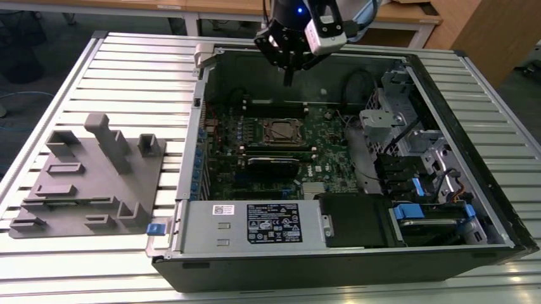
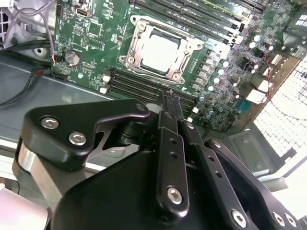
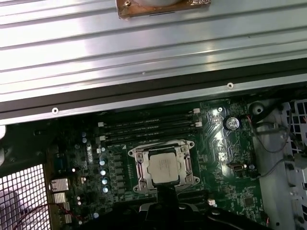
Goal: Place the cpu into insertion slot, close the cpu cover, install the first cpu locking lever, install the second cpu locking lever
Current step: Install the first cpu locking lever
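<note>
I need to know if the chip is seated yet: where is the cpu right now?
The cpu lies in the insertion slot on the motherboard, framed by the cpu cover, beside the memory slots in both wrist views.

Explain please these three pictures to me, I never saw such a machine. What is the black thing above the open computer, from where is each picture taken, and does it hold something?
The black thing is the gripper of a robot arm, a mechanical hand with two thin fingers. In the second wrist view the fingers are pressed together with nothing between them, so it holds nothing.

The exterior view comes from a camera standing apart. It shows a black open computer case lying on a ribbed metal table, with a grey plastic holder block at that view's left.

The two wrist views come from cameras riding on the arm, looking down at the green circuit board. There the small square silvery chip, the cpu, already sits in its socket, and the thin silvery metal frame, the cpu cover, lies closed around it.
</note>
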Motion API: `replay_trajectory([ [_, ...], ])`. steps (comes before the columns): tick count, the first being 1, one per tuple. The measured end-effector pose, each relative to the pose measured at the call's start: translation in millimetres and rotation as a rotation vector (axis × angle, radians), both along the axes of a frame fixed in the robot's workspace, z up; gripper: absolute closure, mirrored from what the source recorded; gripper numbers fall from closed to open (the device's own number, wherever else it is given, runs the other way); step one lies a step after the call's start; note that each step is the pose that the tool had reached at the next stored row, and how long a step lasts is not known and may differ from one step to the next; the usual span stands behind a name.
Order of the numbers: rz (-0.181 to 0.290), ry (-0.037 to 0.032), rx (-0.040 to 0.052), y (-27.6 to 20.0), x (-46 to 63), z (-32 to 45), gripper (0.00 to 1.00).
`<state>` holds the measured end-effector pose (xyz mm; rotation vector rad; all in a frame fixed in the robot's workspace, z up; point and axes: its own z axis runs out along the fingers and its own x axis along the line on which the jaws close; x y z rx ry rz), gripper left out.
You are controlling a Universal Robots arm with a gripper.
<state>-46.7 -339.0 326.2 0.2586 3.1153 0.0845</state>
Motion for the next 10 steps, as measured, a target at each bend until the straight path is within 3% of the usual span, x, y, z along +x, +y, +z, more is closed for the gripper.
replay_trajectory([
  [5, 0.0, 0.0, 0.0, -6.1, 0.0, -7.6, 0.89],
  [10, 0.0, 0.0, 0.0001, -7.2, 0.0, -16.6, 0.89],
])
